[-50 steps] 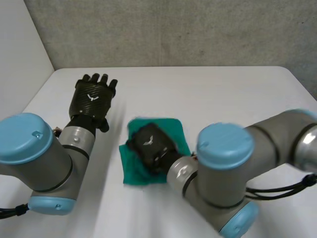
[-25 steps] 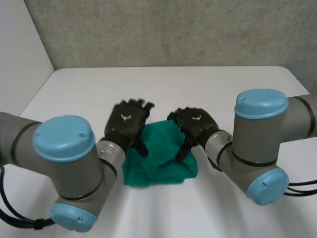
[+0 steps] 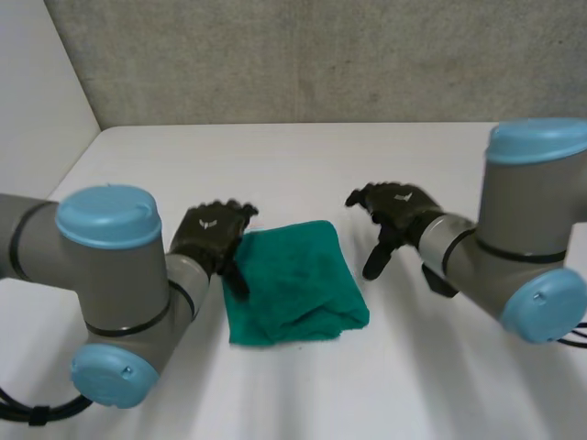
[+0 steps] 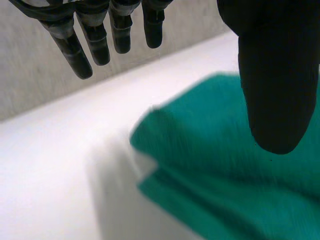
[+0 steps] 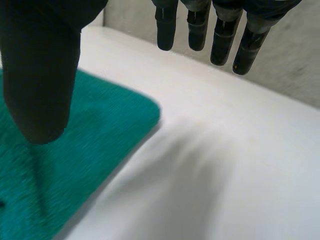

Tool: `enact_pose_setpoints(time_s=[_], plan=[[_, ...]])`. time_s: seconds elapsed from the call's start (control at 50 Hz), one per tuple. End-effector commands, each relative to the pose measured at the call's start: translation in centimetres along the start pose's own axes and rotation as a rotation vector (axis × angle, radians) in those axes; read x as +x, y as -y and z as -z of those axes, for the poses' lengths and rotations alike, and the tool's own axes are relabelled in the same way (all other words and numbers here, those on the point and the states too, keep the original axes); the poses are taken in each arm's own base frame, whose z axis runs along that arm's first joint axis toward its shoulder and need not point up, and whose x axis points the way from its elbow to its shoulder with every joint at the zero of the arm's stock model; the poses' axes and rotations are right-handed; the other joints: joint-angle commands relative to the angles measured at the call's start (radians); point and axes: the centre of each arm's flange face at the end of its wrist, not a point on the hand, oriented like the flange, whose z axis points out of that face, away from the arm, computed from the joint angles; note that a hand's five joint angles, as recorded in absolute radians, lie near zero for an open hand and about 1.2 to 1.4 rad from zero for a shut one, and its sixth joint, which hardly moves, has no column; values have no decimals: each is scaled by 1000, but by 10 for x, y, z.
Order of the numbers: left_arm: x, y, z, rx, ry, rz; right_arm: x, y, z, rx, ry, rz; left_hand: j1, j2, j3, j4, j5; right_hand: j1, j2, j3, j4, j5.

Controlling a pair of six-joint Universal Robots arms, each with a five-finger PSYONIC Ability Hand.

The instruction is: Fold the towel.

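Green terry towel, folded, lies mid-table on the white table. The black left hand is at its left edge, the black right hand apart to its right. Left wrist view: fingers straight and wide, thumb over the cloth, holding nothing. Right wrist view: fingers likewise straight, thumb above a towel corner.

Table: white, smooth top with a rounded far right corner, reaching the walls at its far and left edges.
Back wall: grey, rough and speckled, running along the table's far edge.
Side wall: plain white panel on the table's left, meeting the back wall in a corner.
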Motion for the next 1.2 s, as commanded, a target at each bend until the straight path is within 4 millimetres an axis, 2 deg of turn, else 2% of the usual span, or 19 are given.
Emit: enact_pose_setpoints(time_s=[0.02, 0.1, 0.22, 0.26, 0.36, 0.46, 0.52, 0.66, 0.82, 0.92, 1.0, 1.04, 1.06, 1.08, 1.1, 1.12, 1.14, 1.16, 1.2], plan=[[27, 29, 3, 109, -75, 27, 26, 18, 7, 46, -71, -5, 18, 5, -6, 5, -12, -29, -48, -35, -58, -63], [45, 20, -4, 91, -115, 68, 25, 16, 7, 40, -67, -7, 24, 10, 0, 11, -6, -29, -48, -35, -58, -63], [50, -5, -14, 21, -118, 71, 19, 6, 3, 16, -50, -12, 35, 22, 11, 23, 6, -29, -48, -35, -58, -63], [49, -14, -16, -5, -106, 64, 17, -4, -3, -11, -41, -20, 35, 22, 12, 23, 6, -29, -48, -35, -58, -63], [39, -26, -14, -72, -68, 52, -7, -16, -10, -24, 23, -4, 32, 19, 9, 20, 3, -29, -48, -35, -58, -63], [10, -40, -13, -170, 18, -1, -26, -26, -15, -18, 76, 16, 24, 11, 0, 11, -6, -29, -48, -35, -58, -63], [3, -45, -11, -197, 32, -45, -34, -35, -20, -36, 111, 23, 21, 8, -3, 8, -9, -29, -48, -35, -58, -63], [-3, -61, -5, -255, 26, -146, -37, -55, -29, -85, 116, 31, 6, -7, -18, -7, -24, -29, -48, -35, -58, -63], [2, -50, -1, -213, 14, -149, -35, -58, -34, -89, 92, 43, 6, -7, -18, -7, -24, -29, -48, -35, -58, -63], [5, -27, 2, -131, 12, -142, -30, -42, -30, -50, 63, 55, 6, -7, -18, -7, -24, -29, -48, -35, -58, -63], [2, 15, 6, 0, 27, -117, -27, 6, -6, 83, 39, 60, 6, -7, -18, -7, -24, -29, -48, -35, -58, -63], [-2, 31, 7, 46, 39, -110, -23, 22, 3, 131, 9, 57, 6, -7, -18, -7, -24, -29, -48, -35, -58, -63], [-4, 40, 8, 71, 46, -105, -14, 41, 12, 193, -51, 52, 6, -7, -18, -7, -24, -29, -48, -35, -58, -63], [-6, 49, 9, 98, 54, -99, -14, 41, 12, 194, -52, 52, 0, -13, -24, -12, -30, -29, -48, -35, -58, -63], [-8, 58, 11, 123, 61, -95, -7, 51, 18, 227, -94, 46, -3, -16, -27, -15, -32, -29, -48, -35, -58, -63], [-15, 76, 14, 169, 80, -85, 10, 69, 29, 289, -191, 33, -11, -25, -35, -24, -41, -29, -48, -35, -58, -63], [-20, 84, 16, 188, 93, -80, 27, 86, 41, 350, -288, 21, -14, -28, -38, -27, -44, -29, -48, -35, -58, -63], [-30, 97, 19, 209, 119, -73, 35, 93, 47, 375, -328, 17, -14, -28, -38, -27, -44, -29, -48, -35, -58, -63], [-36, 103, 21, 213, 134, -71, 45, 105, 58, 419, -384, 14, -15, -28, -39, -28, -45, -29, -48, -35, -58, -63]])
